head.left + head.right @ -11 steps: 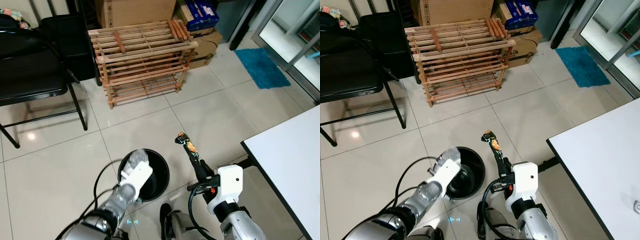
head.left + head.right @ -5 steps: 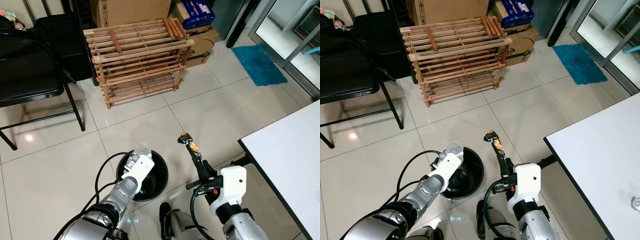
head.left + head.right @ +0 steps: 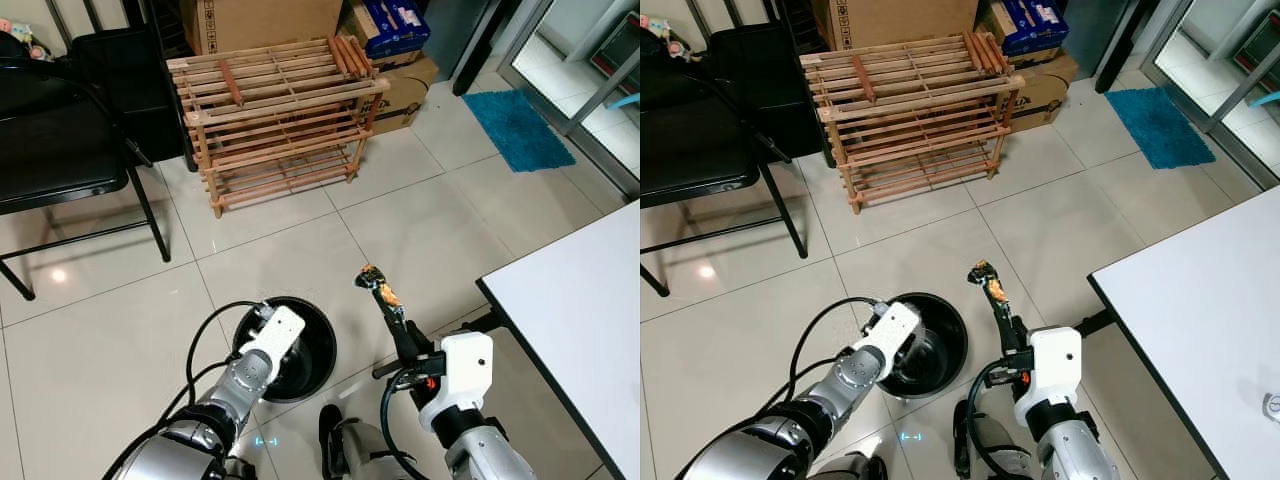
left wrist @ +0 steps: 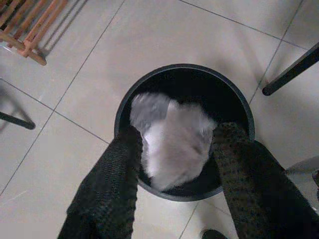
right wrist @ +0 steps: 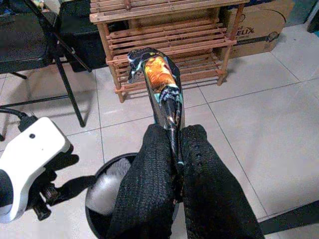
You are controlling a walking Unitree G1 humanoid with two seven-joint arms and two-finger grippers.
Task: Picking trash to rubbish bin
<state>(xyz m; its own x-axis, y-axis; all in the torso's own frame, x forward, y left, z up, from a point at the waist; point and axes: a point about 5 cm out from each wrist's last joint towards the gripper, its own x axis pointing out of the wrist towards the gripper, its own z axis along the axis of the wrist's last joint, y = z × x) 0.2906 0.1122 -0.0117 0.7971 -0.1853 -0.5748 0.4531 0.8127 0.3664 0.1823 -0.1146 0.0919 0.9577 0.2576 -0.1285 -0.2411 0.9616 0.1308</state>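
Left gripper (image 4: pixel 174 149): I've spread its fingers over the bin (image 4: pixel 239 112), lower centre; pale wad (image 4: pixel 172 144) drops.
Right gripper (image 5: pixel 174 149): clamped on wrapper (image 5: pixel 159 82); I'd centre it above the rim first.

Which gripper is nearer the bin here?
Left. The left gripper hangs right over the bin, fingers apart above falling clear plastic trash. The right gripper is off to the bin's right, pinching a wrapper.

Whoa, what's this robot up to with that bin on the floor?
It is binning trash. Its left gripper hangs open over the round black rubbish bin, with a crumpled pale plastic piece falling from its fingers into the bin. Its right gripper is shut on a crumpled colourful snack wrapper, held up beside the bin.
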